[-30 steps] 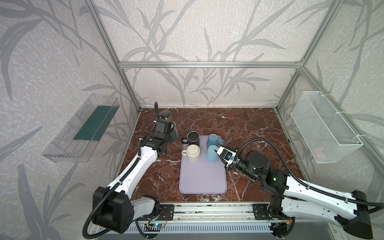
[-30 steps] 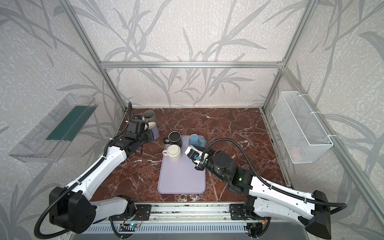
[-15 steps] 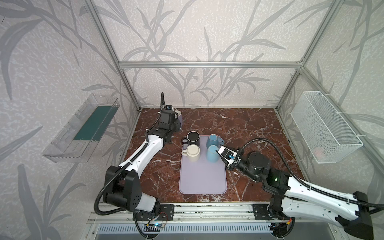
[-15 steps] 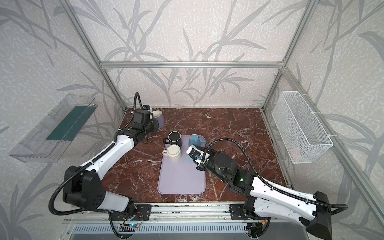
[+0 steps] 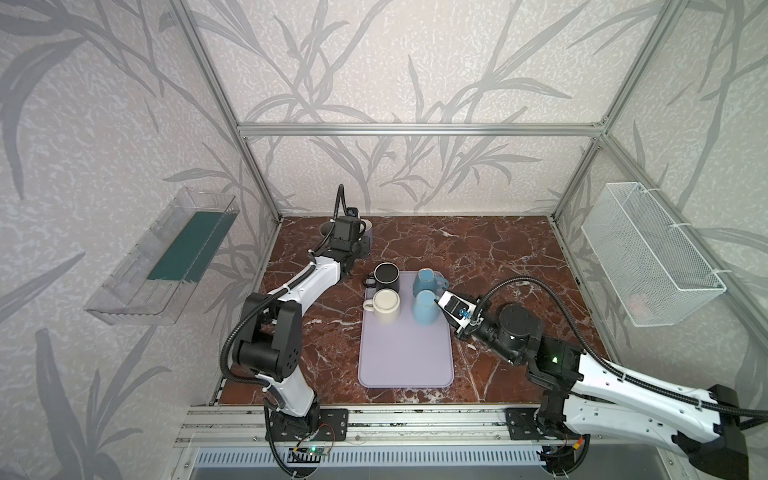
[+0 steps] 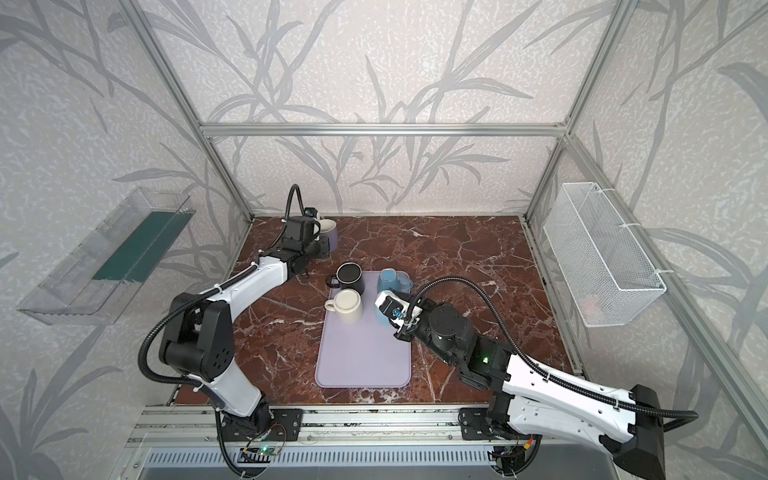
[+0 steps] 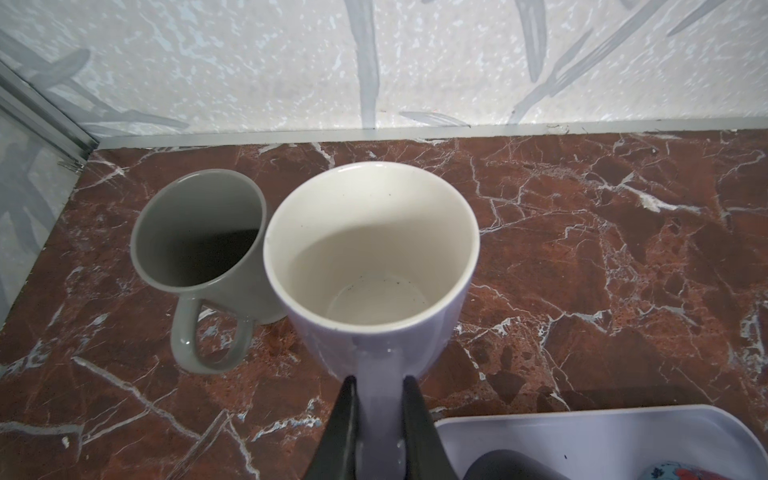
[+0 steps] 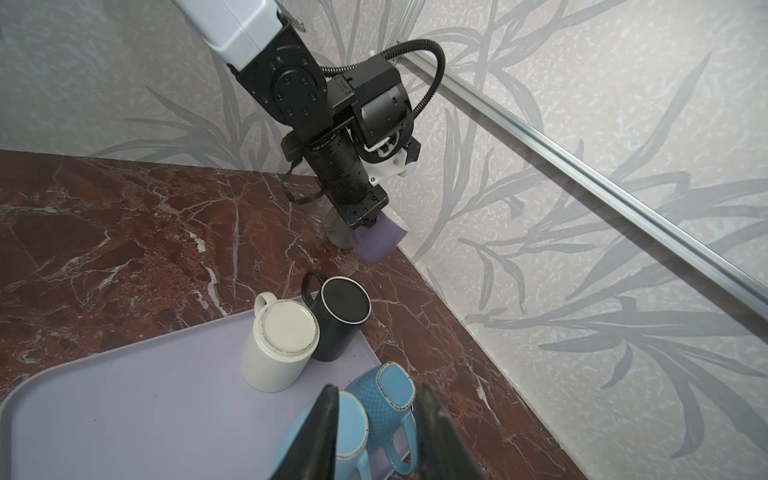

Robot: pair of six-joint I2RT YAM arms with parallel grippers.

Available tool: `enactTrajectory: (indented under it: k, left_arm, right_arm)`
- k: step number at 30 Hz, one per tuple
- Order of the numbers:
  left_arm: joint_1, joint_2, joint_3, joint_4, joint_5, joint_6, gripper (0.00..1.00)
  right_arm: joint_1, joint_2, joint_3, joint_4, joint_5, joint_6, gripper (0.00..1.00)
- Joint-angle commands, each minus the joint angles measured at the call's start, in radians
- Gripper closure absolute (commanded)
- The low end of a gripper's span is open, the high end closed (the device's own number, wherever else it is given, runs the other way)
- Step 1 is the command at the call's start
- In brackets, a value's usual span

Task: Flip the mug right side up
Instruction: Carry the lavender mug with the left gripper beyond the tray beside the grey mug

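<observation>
Lavender mug [image 7: 370, 249] now mouth-up at the back left corner, swung there from nearer the tray within the last second.
The turn looks done; only setting down and letting go seem left, though I cannot tell whether its base touches the marble. The left gripper [image 7: 377, 382] is pinched tight on its flat strap handle. It is glazed, cream inside and tapered, and stands just beside a matte grey mug [image 7: 199, 232]. On the smooth lilac tray [image 5: 405, 357], the right gripper [image 8: 378, 390] waits part-open and holding nothing, over an upturned blue mug [image 5: 426, 307].
</observation>
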Motion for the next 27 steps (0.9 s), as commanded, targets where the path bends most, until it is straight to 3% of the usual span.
enactTrajectory:
  k: [1,11,27]
  left_arm:
    - [0.009,0.014,0.033,0.160,-0.007,0.043,1.00]
    - [0.008,0.096,-0.030,0.365,-0.048,0.063,1.00]
    - [0.015,0.200,0.009,0.364,-0.049,0.060,1.00]
  right_arm:
    - [-0.004,-0.017,0.006,-0.013,0.026,0.002,0.67]
    - [-0.003,-0.022,0.011,-0.031,0.040,-0.007,0.67]
    - [-0.003,-0.029,0.020,-0.055,0.056,-0.006,0.67]
